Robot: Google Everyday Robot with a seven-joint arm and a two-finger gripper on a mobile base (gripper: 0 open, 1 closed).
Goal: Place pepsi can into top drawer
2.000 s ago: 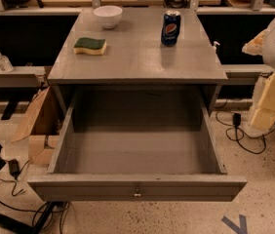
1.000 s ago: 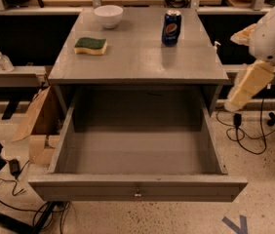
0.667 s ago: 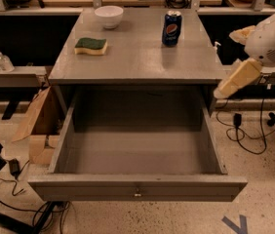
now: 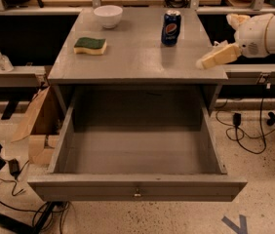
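Camera view: pepsi can (image 4: 171, 28) left of tool (image 4: 206, 61) at cabinet (image 4: 127, 62) edge.

The single arm (image 4: 274, 33) extends in from the right edge of the view, its white rounded housing lying roughly level. From it the pale tan gripper (image 4: 216, 57) slants down and leftward, ending over the right edge of the surface (image 4: 132, 57); whether it touches cannot be told. Behind the jaws, up and to the right, sits the bulbous white wrist (image 4: 248, 43).
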